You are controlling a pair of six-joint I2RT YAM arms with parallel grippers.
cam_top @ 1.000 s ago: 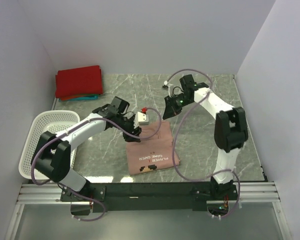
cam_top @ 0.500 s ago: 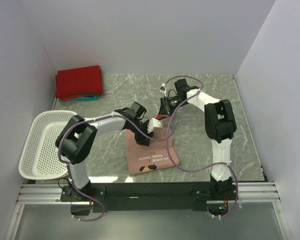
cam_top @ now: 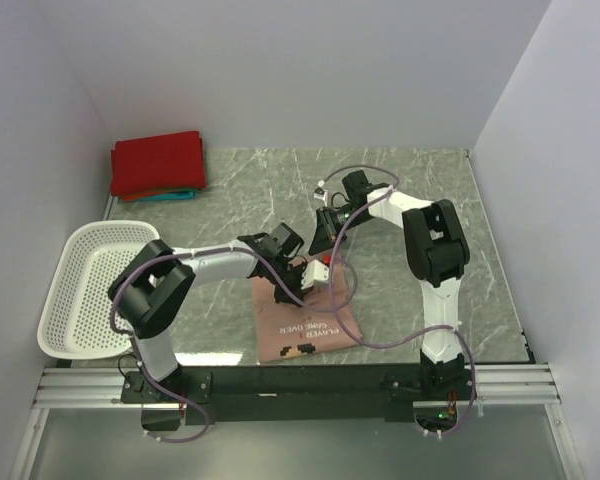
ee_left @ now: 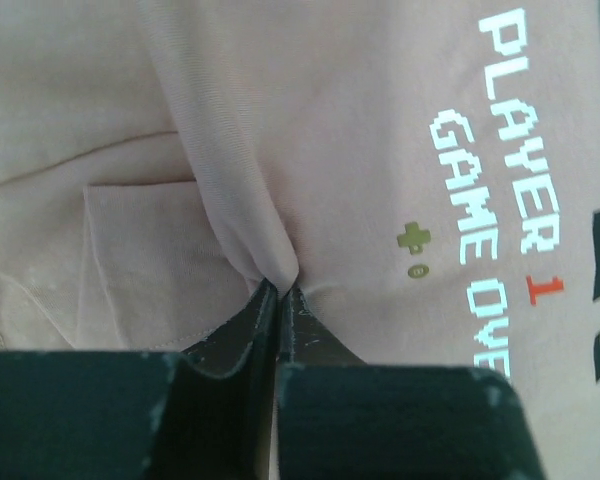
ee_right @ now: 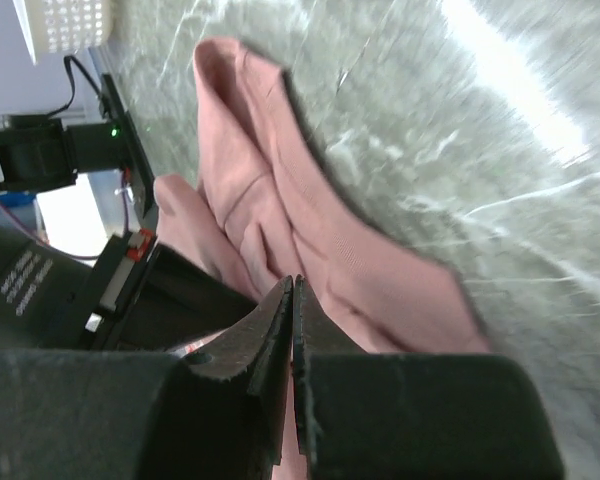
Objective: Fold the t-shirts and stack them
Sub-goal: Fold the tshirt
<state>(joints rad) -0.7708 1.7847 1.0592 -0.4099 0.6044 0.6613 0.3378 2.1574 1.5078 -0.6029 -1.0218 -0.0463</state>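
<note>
Pink t-shirt [cam_top: 315, 325] sits mid-counter [cam_top: 420, 300], close to the near edge, and it lies a little nearer that edge than a second ago. Back then it was about as long front to back, with both arms at its far edge. Since then both arms have come toward the near side and dragged the whole shirt with them.

Left end effector [ee_left: 279, 295] has its fingers pressed together on a little peak of the cloth, right next to the "PLAYER 1 GAME OVER" print [ee_left: 520, 180]. Right end effector [ee_right: 293, 290] is also closed tight, with pink fabric bunched at its tips, so I'd say it's got an edge too.

My read: this is mid-fold, not finished. The held edge still has to be laid down flat, and then the pink t-shirt needs to go onto the folded red t-shirt [cam_top: 158, 163] in the far-left corner, which has a teal one [cam_top: 170, 196] peeking out under it.
</note>
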